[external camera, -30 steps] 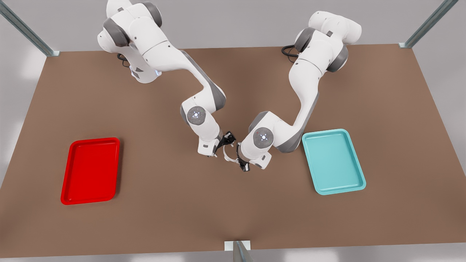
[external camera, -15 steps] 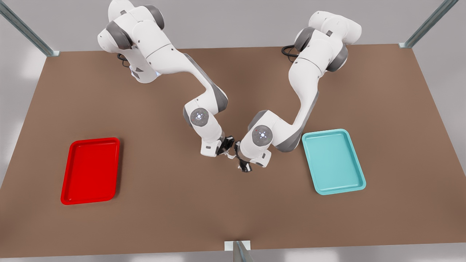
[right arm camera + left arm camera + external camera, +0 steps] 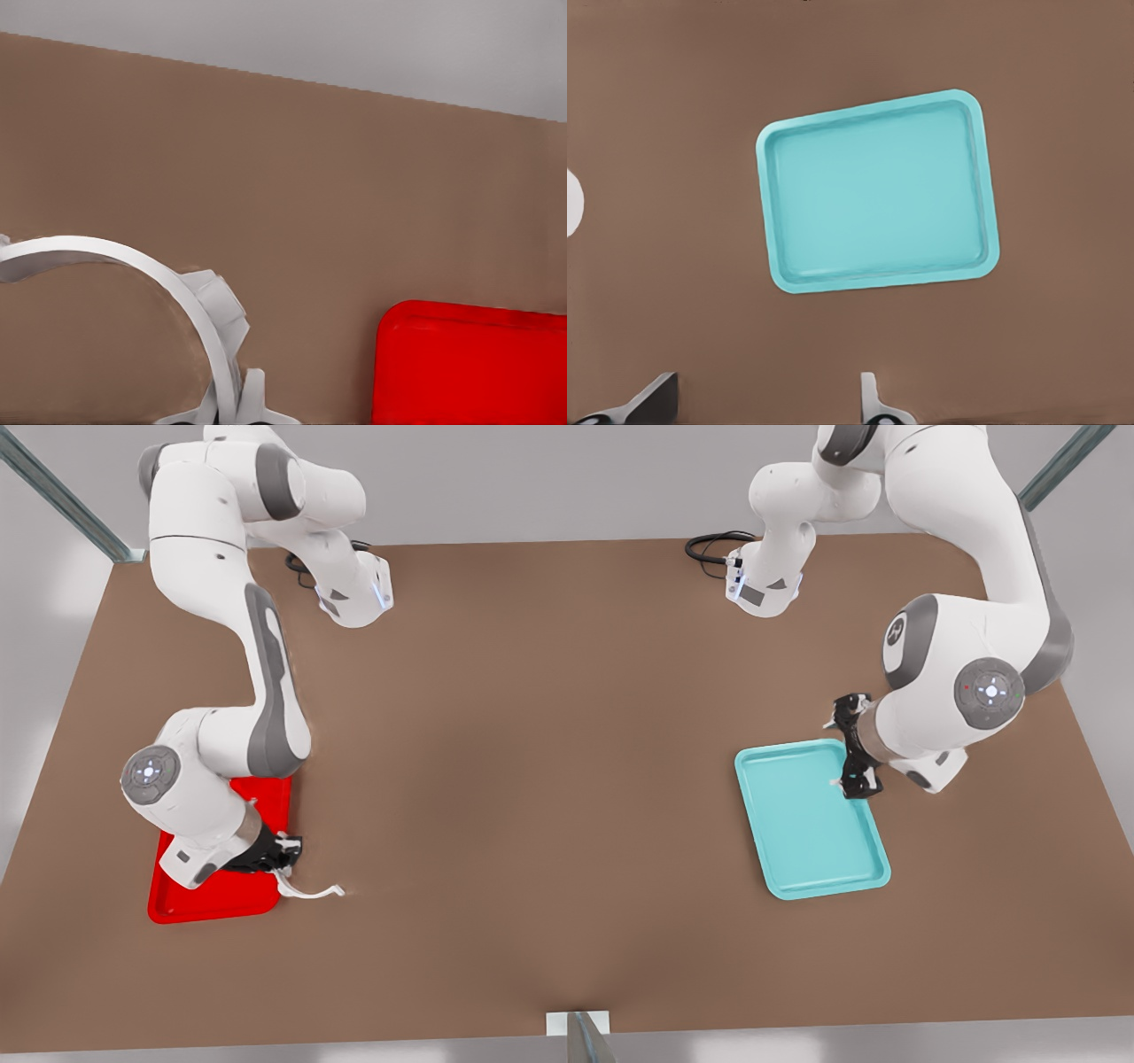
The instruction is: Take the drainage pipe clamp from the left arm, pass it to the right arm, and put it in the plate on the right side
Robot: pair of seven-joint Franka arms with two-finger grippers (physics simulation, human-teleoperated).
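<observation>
plate point(image 3: 213, 903): glossy red plastic | table point(image 3: 549, 779): matt brown | drainage pipe clamp point(image 3: 306, 890): smooth white

Brown table point(image 3: 549, 797), matte and uniform, bounded by grey metal corner posts point(image 3: 53, 496) at its far edge. Directly on it lie two trays of like size, well apart. The red plate point(image 3: 182, 899) sits near the front view's left edge, partly covered by an arm; the teal tray point(image 3: 811, 841) sits toward the front view's right. Two white arm bases point(image 3: 354, 593) stand at the far side, a black cable point(image 3: 709, 545) coiled beside one. The plate's interior is probably bare, though largely hidden.
</observation>
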